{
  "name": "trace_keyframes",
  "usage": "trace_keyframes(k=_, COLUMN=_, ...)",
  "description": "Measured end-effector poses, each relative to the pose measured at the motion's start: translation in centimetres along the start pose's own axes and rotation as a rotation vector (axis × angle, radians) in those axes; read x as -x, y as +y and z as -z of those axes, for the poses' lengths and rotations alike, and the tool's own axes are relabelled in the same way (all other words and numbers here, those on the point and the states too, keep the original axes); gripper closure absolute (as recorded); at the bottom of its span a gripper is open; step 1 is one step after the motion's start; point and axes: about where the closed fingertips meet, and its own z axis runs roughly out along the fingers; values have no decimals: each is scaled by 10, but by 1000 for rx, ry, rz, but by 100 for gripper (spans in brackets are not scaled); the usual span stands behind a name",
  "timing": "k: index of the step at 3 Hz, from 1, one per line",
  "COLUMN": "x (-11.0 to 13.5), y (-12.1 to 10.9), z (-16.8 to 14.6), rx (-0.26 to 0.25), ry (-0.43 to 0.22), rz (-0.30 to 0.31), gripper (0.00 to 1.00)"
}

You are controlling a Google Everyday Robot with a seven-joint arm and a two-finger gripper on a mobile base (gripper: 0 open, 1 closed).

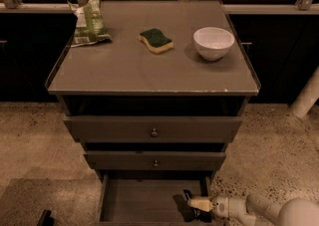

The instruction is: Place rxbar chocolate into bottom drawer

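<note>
The bottom drawer is pulled out below the two knobbed drawers, and its floor is bare on the left and middle. My gripper reaches in from the lower right, low over the drawer's right front corner. A small dark flat shape at its tip, which looks like the rxbar chocolate, lies at or just above the drawer floor. I cannot tell whether it is held or resting.
On the cabinet top lie a green chip bag at the back left, a green-and-yellow sponge in the middle and a white bowl at the right. The middle drawer and top drawer are shut. Speckled floor surrounds the cabinet.
</note>
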Motion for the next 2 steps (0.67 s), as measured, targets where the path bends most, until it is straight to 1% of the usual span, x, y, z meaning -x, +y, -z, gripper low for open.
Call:
trace_keyframes(k=1, x=0, y=0, z=0, rx=0, ry=0, rz=0, gripper=11)
trace_keyframes(k=2, x=0, y=0, z=0, rx=0, ry=0, rz=0, gripper=0)
